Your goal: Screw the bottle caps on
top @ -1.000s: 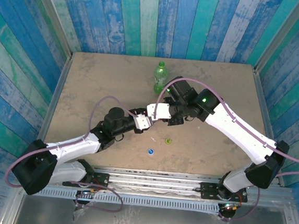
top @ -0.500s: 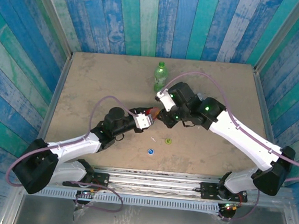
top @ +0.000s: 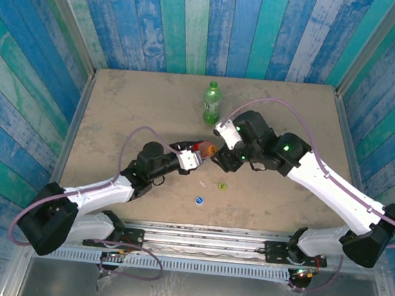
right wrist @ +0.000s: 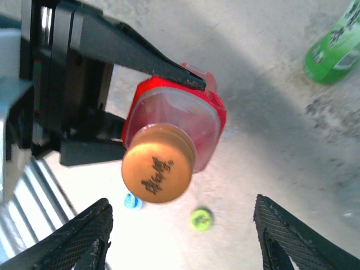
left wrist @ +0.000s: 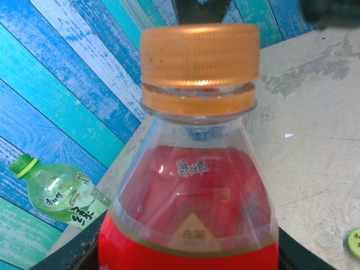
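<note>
Above the tan worktop (top: 139, 108), our left fingers (right wrist: 143, 62) clamp the red plastic bottle (left wrist: 188, 225) by its body, tilting it so its neck points at the right fingers (right wrist: 84, 236). Those stand wide, one on each side of the orange ribbed screw cap (left wrist: 199, 53) on that neck, touching nothing; we judge it threaded on. We count three bottles, one of them clear: beyond the right fingers stands a tall green plastic bottle (top: 212, 102), capped. Two loose caps lie nearer than both sets of fingers: one yellow-green round cap (top: 222, 186) and one blue round cap (top: 198, 201).
</note>
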{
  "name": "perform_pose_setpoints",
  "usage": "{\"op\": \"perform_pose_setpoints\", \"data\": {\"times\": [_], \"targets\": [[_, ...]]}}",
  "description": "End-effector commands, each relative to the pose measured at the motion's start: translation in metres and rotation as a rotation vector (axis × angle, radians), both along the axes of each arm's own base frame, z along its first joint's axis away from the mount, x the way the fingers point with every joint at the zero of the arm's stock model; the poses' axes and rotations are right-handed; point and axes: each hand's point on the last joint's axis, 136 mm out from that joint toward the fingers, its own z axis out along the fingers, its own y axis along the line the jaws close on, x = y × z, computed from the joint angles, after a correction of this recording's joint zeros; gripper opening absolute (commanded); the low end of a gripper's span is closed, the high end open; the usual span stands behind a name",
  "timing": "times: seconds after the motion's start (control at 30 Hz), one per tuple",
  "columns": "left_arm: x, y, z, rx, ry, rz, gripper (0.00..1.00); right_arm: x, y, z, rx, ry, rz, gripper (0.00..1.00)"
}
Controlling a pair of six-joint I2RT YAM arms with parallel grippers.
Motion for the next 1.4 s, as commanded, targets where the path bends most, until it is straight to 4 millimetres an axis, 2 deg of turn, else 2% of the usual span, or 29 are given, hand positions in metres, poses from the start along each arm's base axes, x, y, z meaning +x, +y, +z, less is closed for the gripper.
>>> {"op": "perform_pose_setpoints", "data": {"times": [0.0,0.2,0.33,0.57,0.77,0.87,1.03,1.23,1.27,1.3,1.37], "targets": [[0.000,0.000,0.006,-0.017,-0.021,-0.001,0.52,-0.001,-0.010,0.010,-0.140,-0.172,0.206,0.71],[-0.002,0.000,0.003,-0.003,-0.015,-0.007,0.52,0.000,-0.006,0.007,-0.381,-0.394,0.579,0.76],[-0.002,0.000,0.001,0.005,-0.012,-0.008,0.52,0.005,0.007,0.008,-0.448,-0.476,0.701,0.74],[-0.003,-0.001,0.000,0.011,-0.011,-0.013,0.52,-0.003,0.030,0.005,-0.378,-0.442,0.779,0.54],[-0.003,-0.001,0.000,0.012,-0.010,-0.015,0.52,0.000,0.027,-0.002,-0.411,-0.419,0.769,0.35],[-0.003,-0.001,0.001,0.010,-0.011,-0.016,0.52,0.001,0.026,-0.003,-0.410,-0.400,0.742,0.29],[-0.004,0.000,0.003,0.003,-0.012,-0.015,0.52,0.009,0.032,0.001,-0.328,-0.308,0.534,0.24],[-0.004,0.000,0.001,0.006,-0.011,-0.016,0.52,0.037,0.030,0.005,-0.054,-0.046,-0.082,0.16],[-0.005,0.000,0.001,0.007,-0.010,-0.019,0.52,0.040,0.029,0.005,0.008,0.015,-0.196,0.08],[-0.005,0.000,0.001,0.007,-0.009,-0.018,0.52,0.037,0.030,0.003,0.069,0.096,-0.279,0.05],[-0.005,-0.001,0.003,0.003,-0.012,-0.022,0.52,0.025,0.037,0.000,0.145,0.213,-0.304,0.12]]}}
